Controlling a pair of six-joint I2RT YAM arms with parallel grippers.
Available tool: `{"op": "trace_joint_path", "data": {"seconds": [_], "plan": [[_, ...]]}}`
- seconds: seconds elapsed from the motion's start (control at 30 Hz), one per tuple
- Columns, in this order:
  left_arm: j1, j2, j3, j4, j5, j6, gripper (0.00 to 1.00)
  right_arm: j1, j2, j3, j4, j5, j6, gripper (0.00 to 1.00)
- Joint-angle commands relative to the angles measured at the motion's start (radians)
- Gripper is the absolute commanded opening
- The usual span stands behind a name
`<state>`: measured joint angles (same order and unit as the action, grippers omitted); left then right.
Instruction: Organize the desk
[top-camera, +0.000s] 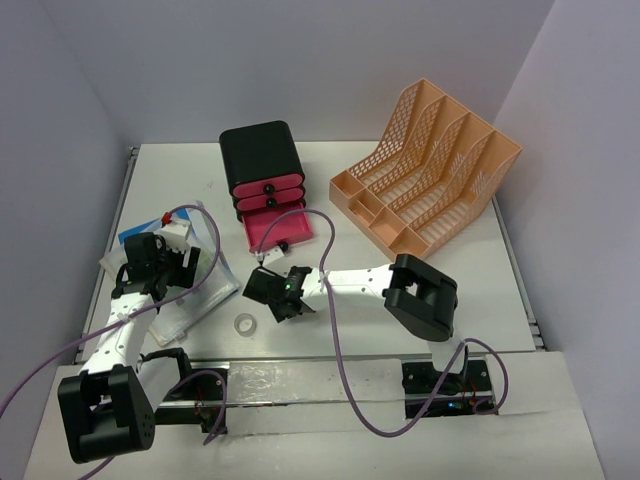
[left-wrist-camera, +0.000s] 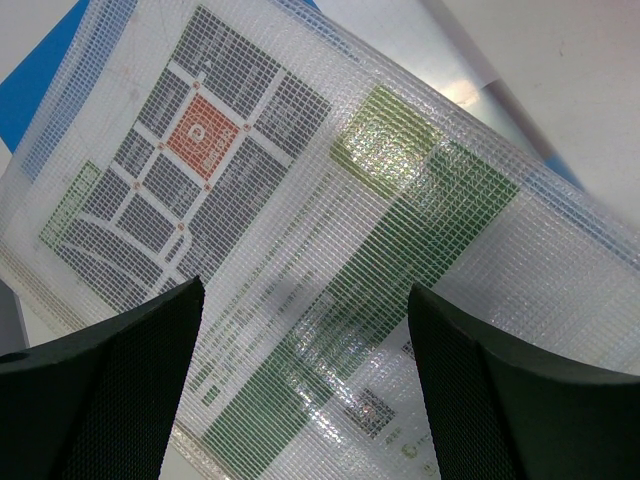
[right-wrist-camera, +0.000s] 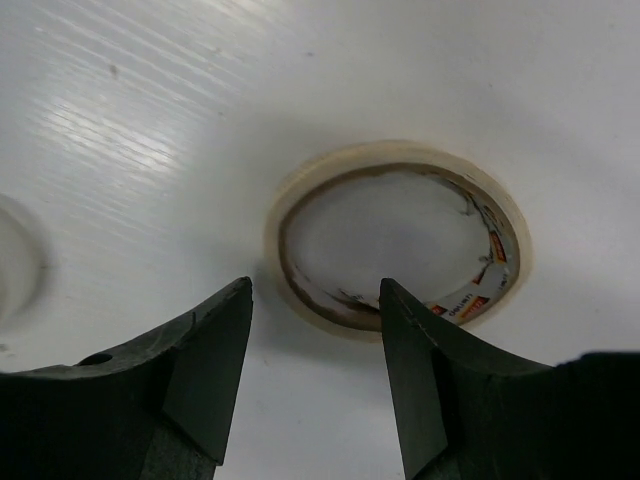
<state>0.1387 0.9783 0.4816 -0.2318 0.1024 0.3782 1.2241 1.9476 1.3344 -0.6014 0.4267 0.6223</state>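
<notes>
- The left gripper (left-wrist-camera: 305, 290) hangs with jaws spread wide and nothing between them, over one clear mesh pouch (left-wrist-camera: 400, 250). The pouch runs off the wrist view, and the small print on the map sheet inside is too blurred to read.
- From above, the left arm covers much of the pouch; a blue sheet (top-camera: 130, 240) shows beneath its edge.
- The right gripper (right-wrist-camera: 315, 285) stands partly open and holds nothing, low over one tape roll (right-wrist-camera: 400, 157). One finger hides the roll's near rim; contact cannot be told.
- The white desk (top-camera: 180, 180) spans the view, carrying one black drawer box (top-camera: 262, 150) with one pink drawer (top-camera: 282, 230) pulled out, and one peach file rack (top-camera: 430, 175) at the far right.
</notes>
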Motion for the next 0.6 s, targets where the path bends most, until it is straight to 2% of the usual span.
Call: {"op": "trace_joint_path", "data": {"seconds": [0.0,0.07,0.23,0.33,0.5,0.57], "plan": [[0.006,-0.002,0.000,0.020,0.017,0.008,0.89,0.000,0.027,0.049,-0.073,0.033,0.006,0.60],[0.006,0.001,0.000,0.022,0.017,0.008,0.89,-0.001,0.046,0.051,-0.060,0.019,-0.006,0.54],[0.004,0.008,0.000,0.020,0.019,0.010,0.89,-0.001,0.056,0.042,0.003,-0.014,-0.060,0.16],[0.004,0.010,0.003,0.020,0.022,0.010,0.89,0.000,0.016,0.016,0.049,-0.021,-0.089,0.02],[0.006,0.010,0.005,0.017,0.030,0.011,0.89,-0.011,-0.099,-0.033,0.177,0.053,-0.180,0.00],[0.005,0.008,0.005,0.017,0.031,0.010,0.89,-0.018,-0.139,-0.047,0.293,0.080,-0.272,0.00]]}}
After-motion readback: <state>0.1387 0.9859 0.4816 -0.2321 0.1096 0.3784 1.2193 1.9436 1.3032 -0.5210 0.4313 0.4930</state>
